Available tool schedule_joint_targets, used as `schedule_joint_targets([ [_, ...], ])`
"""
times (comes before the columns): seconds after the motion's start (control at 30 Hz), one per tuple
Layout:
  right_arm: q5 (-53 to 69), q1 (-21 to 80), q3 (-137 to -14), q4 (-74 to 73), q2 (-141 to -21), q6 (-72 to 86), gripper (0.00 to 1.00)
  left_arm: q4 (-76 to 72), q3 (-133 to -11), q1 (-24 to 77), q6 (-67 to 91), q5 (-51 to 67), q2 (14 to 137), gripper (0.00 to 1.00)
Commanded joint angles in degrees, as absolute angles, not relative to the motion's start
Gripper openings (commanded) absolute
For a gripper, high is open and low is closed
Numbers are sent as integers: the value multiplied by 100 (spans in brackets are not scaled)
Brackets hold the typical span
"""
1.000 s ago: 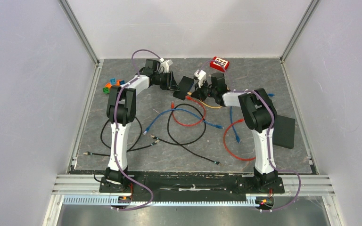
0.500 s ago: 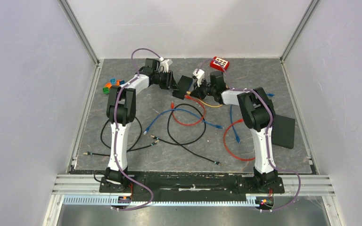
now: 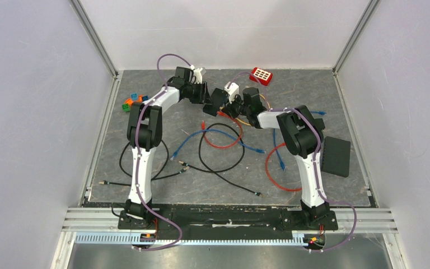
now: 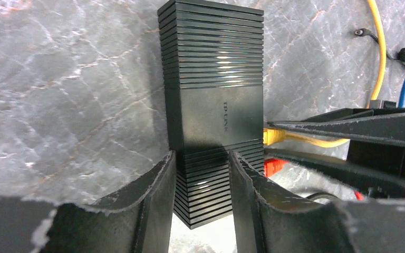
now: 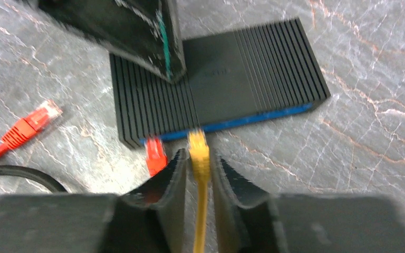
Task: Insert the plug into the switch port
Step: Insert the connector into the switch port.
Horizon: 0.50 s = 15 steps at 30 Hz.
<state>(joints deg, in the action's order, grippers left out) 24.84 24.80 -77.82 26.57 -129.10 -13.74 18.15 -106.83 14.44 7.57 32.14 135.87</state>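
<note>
With the left fingers (image 4: pixel 155 182) parted at the black ribbed network switch (image 4: pixel 213 79) and the yellow cable plug (image 5: pixel 198 143) nosed into its blue port face (image 5: pixel 253 119), the right fingers (image 5: pixel 170 176), slightly parted and gripping nothing, should back straight off along the cable so nothing tugs it loose.

The plug (image 5: pixel 198 148) meets the switch's (image 5: pixel 242 74) front beside another plug (image 5: pixel 154 154).

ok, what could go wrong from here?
Yellow plug is at the switch port face, but seating isn't visible; the right pincer, straddling its cable, could tug it out when retreating. The red plug sits right alongside, easily knocked. If the left pincer flanking the switch moves away early, it may slide.
</note>
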Motion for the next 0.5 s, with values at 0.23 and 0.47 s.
schedule_joint_targets([
  [0.23, 1237, 2662, -6789, 3093, -11074, -791, 48, 2061, -10526, 1679, 1458, 2612, 12473, 60],
  [0.47, -552, 2648, -5739, 1462, -9395, 1067, 50, 2179, -9229, 1687, 1657, 1926, 10957, 62],
])
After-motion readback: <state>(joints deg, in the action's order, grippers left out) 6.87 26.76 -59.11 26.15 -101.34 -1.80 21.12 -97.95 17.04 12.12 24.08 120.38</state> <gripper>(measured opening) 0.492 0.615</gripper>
